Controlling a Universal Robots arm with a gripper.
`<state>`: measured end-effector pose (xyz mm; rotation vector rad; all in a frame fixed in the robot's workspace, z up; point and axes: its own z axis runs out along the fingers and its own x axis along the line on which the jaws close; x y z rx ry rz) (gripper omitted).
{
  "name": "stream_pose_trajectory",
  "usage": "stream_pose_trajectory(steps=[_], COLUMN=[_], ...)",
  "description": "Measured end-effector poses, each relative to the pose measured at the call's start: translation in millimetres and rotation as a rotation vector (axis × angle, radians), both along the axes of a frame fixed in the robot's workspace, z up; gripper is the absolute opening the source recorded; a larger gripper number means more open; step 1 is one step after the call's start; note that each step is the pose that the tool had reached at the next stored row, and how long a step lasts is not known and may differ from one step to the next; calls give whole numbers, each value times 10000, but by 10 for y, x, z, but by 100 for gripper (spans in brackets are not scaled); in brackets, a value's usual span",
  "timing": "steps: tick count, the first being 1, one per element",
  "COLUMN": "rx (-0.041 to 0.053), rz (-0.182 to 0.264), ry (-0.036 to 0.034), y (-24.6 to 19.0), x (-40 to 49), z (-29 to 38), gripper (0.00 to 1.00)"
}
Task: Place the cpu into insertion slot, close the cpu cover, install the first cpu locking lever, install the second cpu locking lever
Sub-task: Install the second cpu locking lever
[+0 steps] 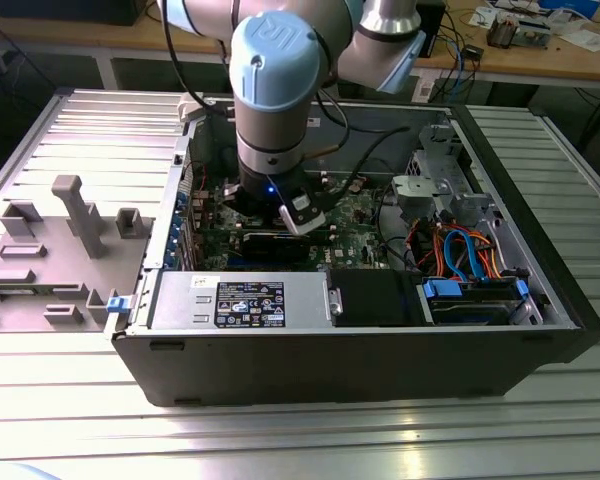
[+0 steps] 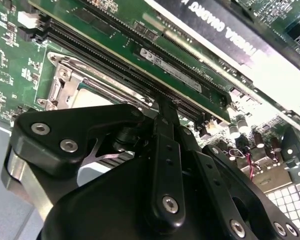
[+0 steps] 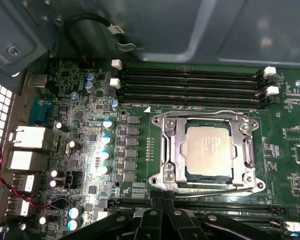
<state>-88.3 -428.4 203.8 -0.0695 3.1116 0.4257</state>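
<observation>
The cpu (image 3: 208, 150) lies flat in its socket on the green motherboard (image 3: 80, 90), silver-grey top facing up. It is nearly square, so no long axis stands out; its edges run parallel to the black memory slots (image 3: 190, 85), which sit at its twelve o'clock in the first wrist view. The cpu cover (image 3: 175, 145) lies closed around it as a silvery frame, the chip showing through the central opening. Faint print marks the chip's top but cannot be made out. In the exterior view a black-and-white label (image 1: 250, 302) sits on the power supply box (image 1: 180, 300) inside the open computer case (image 1: 360, 350), which rests on the ribbed metal worktop (image 1: 300, 430). The pincer (image 3: 162, 204) hovers just beside the socket's edge; its black fingers (image 2: 165, 120) appear drawn together, gripping nothing.
</observation>
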Motion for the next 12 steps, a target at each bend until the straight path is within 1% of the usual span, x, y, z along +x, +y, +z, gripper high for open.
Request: stream_pose_trajectory(steps=[2,4,6,8,12], rx=[99,155,232,332,434], rz=[2,2,-1,1,1], ry=[0,1,0,0,1], y=[9,15,22,29,44], x=[-4,-6,-13,-24,-48], z=[-12,-27,-46,-60,-68], gripper=[11,11,11,11,11])
